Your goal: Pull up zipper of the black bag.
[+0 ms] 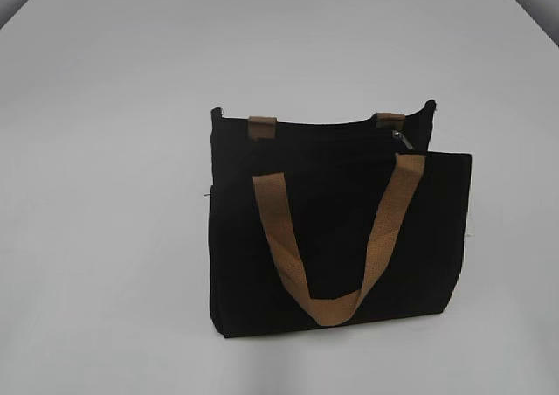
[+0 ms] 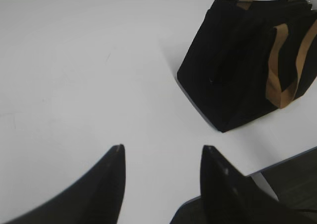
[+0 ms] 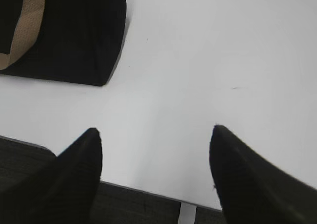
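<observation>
Black bag (image 1: 341, 238) upright, silver zipper (image 1: 403, 139) pull only in exterior view, left tool (image 2: 161, 154) released, right tool (image 3: 156, 135) released

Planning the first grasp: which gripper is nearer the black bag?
Hard to call. Left gripper sits left of the black bag, right gripper to its right; both open, apart from it by the table's near edge.

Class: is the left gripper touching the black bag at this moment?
Apart. In the left wrist view, the left gripper is open over bare white table, and the bag sits further off to the upper right with clear table between them.
</observation>
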